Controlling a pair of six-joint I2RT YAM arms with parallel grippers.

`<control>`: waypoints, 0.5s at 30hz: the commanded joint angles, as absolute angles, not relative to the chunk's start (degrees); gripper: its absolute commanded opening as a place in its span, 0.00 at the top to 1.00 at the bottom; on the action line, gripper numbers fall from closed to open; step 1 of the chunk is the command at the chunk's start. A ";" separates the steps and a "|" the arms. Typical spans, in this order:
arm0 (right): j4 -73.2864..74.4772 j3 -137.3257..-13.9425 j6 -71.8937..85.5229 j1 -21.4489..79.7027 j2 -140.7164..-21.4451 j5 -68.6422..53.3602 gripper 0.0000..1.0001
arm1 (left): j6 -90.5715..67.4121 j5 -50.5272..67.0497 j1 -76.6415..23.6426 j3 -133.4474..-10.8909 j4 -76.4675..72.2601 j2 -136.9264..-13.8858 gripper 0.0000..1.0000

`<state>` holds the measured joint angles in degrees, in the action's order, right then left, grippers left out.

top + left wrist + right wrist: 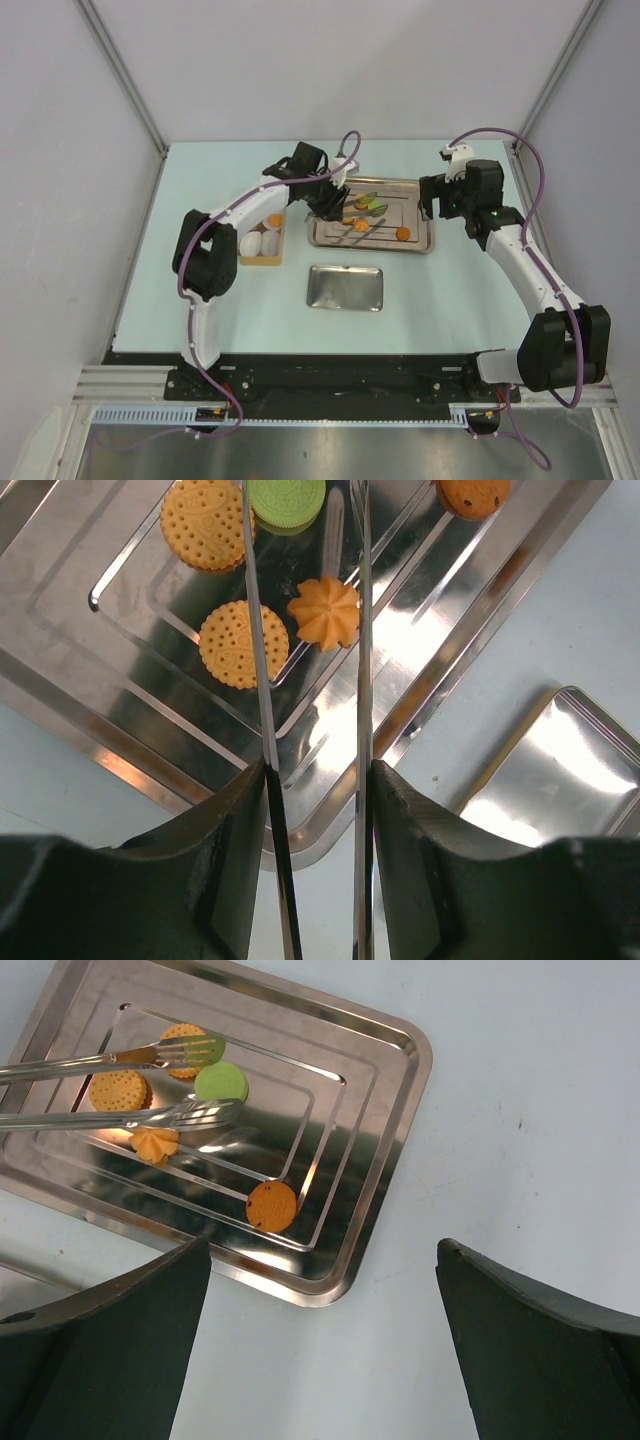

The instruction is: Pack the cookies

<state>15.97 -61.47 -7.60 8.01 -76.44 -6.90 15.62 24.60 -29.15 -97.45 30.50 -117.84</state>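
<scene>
Worktop [450,310], entries left to right. At the left, white paper cups [252,242] are being held in a small wooden box [262,262]; a small orange cookie [272,218] is showing in a cup at the box's far end. Just right of the box, the left end effector [320,193] is being kept above the left end of the large steel tray [420,243]. Its fingers [230,830] are being pressed against the two arms of a pair of metal tongs [363,680], so the tongs are being pinched between them, with the arms held partly apart. A small steel tray [345,288] is lying nearer the arm bases, apart from the large one. All other visible cookies [403,234] are being carried by the large tray. In the left wrist view a patterned orange cookie [205,523] and a dotted orange cookie [243,644] are lying left of the tong arms, while a green cookie [287,500] and a flower-shaped cookie [325,612] are being framed between them. Contact between tong tips and cookies cannot be told. A darker orange cookie [472,495] is lying well apart, toward the tray's right end. At the right, the right end effector [322,1260] is being held beside the large tray's right edge, fingers spread wide and gripping nothing.
</scene>
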 commanded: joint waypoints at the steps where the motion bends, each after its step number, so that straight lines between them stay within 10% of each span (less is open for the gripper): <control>1: 14.59 -62.14 -8.17 7.65 -76.73 -6.94 0.00 | 17.40 26.19 -29.62 -102.21 31.64 -118.56 0.51; 15: 14.59 -62.14 -8.09 7.30 -76.20 -7.21 0.00 | 19.60 26.54 -29.88 -109.86 37.96 -123.92 0.51</control>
<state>15.97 -61.47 -7.60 7.64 -76.44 -6.92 18.04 24.84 -29.30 -105.89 36.05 -122.72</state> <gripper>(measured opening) 0.994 0.491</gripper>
